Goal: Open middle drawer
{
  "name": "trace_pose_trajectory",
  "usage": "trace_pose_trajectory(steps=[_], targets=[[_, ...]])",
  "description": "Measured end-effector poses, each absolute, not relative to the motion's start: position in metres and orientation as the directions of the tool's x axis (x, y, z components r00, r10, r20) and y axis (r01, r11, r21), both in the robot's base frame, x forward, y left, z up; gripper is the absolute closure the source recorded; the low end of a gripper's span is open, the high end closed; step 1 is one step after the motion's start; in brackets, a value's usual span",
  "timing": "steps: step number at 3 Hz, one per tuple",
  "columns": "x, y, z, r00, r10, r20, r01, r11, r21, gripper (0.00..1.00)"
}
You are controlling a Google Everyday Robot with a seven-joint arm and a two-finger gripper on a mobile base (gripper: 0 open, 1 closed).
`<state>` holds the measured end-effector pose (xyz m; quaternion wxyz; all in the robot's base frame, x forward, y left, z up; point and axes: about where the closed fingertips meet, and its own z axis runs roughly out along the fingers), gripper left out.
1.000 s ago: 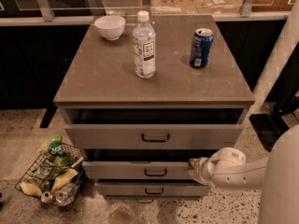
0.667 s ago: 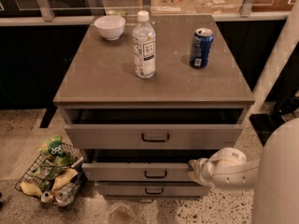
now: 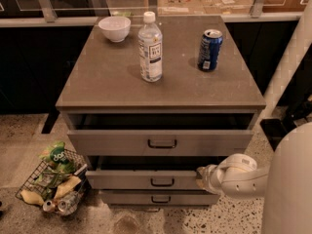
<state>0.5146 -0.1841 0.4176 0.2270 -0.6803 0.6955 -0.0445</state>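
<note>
Sitting just beside gripper [image 3: 200, 175]: middle drawer [image 3: 131, 180]

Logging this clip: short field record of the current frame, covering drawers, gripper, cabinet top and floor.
middle drawer: partly pulled out
top drawer: partly pulled out too
bottom drawer: set back behind the middle one
gripper: at the right end of the middle drawer's front, off the handle
cabinet top: bowl, water bottle, can
floor left: wire basket of litter

1. The gripper [image 3: 201, 177] sits at the right end of the middle drawer [image 3: 126, 179], which stands partly out.
2. The drawer's black handle [image 3: 162, 182] lies left of the gripper.
3. The top drawer [image 3: 117, 143] is above it.
</note>
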Motion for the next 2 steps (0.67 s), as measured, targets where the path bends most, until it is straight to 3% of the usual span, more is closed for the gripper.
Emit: trace_pose_trajectory(steps=[2], targets=[[0.5118,-0.1824,0.4177,0.028,-0.968,-0.25,-0.93,0.066,-0.362,1.0]])
